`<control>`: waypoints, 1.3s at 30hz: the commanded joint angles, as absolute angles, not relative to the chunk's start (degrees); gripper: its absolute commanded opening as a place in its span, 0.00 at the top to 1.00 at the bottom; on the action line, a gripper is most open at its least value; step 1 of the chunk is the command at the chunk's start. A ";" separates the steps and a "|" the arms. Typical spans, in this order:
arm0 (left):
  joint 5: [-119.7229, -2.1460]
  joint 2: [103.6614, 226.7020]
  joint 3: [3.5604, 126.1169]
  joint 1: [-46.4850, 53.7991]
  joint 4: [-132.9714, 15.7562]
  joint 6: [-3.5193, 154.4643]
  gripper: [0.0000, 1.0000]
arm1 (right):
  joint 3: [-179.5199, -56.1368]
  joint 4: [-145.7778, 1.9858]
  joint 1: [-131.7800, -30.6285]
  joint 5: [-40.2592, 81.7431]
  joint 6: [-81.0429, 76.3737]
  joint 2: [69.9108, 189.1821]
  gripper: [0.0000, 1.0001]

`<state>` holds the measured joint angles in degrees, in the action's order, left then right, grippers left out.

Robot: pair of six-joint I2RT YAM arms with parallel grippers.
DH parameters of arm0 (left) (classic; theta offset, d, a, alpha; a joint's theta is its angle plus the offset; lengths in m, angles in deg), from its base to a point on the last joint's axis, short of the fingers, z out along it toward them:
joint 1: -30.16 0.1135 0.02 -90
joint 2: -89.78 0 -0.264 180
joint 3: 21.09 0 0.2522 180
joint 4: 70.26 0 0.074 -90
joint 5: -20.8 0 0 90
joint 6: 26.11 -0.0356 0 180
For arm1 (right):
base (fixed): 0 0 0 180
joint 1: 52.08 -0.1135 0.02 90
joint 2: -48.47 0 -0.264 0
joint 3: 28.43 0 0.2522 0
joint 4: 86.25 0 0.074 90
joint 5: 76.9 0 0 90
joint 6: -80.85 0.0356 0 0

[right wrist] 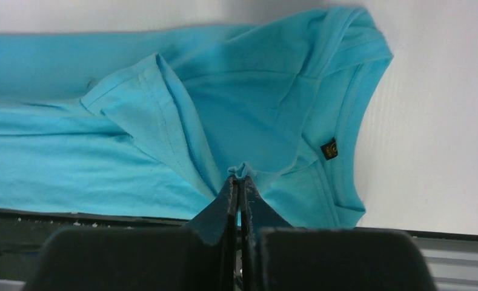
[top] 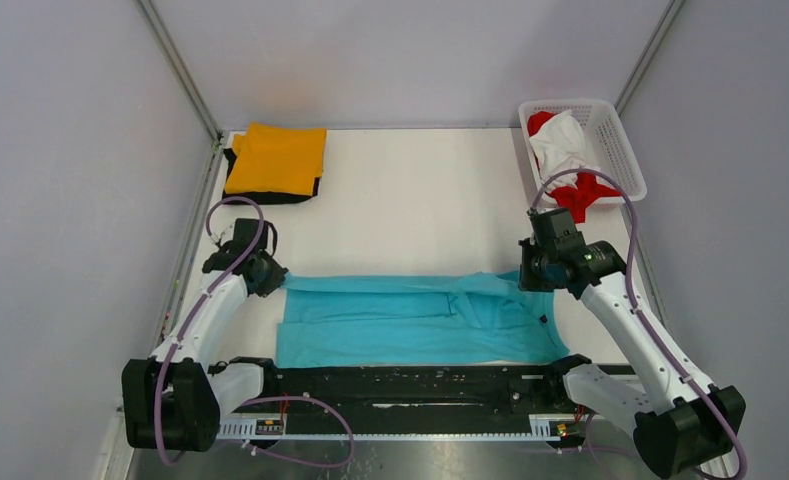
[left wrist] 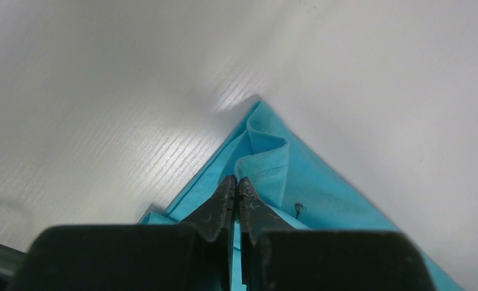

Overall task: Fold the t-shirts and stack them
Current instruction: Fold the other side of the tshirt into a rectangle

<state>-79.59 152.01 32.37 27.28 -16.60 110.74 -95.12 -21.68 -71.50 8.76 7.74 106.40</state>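
The left hand (left wrist: 235, 185) had its fingers pressed together on the hem at one far corner of the turquoise t-shirt (top: 400, 320). The right hand (right wrist: 239, 182) was likewise closed, pinching a small pucker of the same cloth beside the collar. The shirt lay sideways across the near part of the table (top: 420, 200), collar to the right, already partly doubled lengthways with a sleeve flap turned in.

At the far left corner, an orange t-shirt (top: 278, 158) lay folded on top of a black t-shirt (top: 232, 160). At the far right, a red t-shirt (top: 580, 195) and a white t-shirt (top: 560, 145) waited crumpled in a basket (top: 625, 150).

The step in hand looked like folding the turquoise shirt. The next move would likely need both hands to let go of the pinched edge together, so the fold lands straight.
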 commanded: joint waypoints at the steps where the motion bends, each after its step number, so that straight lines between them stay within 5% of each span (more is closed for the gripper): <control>1: -79.25 151.42 31.68 27.87 -18.81 111.27 1.00 | -92.31 -19.20 -72.19 12.92 11.03 103.84 1.00; 9: -79.07 152.82 28.54 27.88 -19.98 113.29 0.94 | -84.91 -18.22 -76.25 19.10 14.55 103.01 0.86; 14: -86.65 149.55 28.51 27.87 -13.71 117.06 0.52 | -78.69 -12.71 -83.06 27.73 18.92 98.36 0.50; 17: -91.51 145.68 30.58 27.96 -8.31 119.67 0.17 | -79.00 -11.48 -84.15 31.96 19.48 92.91 0.03; 19: -92.21 142.52 32.01 27.96 -7.37 119.65 0.02 | -80.30 -12.47 -84.15 28.49 19.09 90.60 0.01; 29: -61.02 146.90 30.62 26.62 -26.29 112.68 0.01 | -83.65 -41.75 -81.89 17.67 19.05 107.16 0.01; 39: -64.21 154.31 29.37 23.83 -27.37 111.33 0.01 | -88.49 -52.95 -80.77 21.68 16.01 127.98 0.01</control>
<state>-64.40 153.94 29.57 23.81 -24.54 112.82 -85.33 -47.50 -80.98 19.73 17.99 124.23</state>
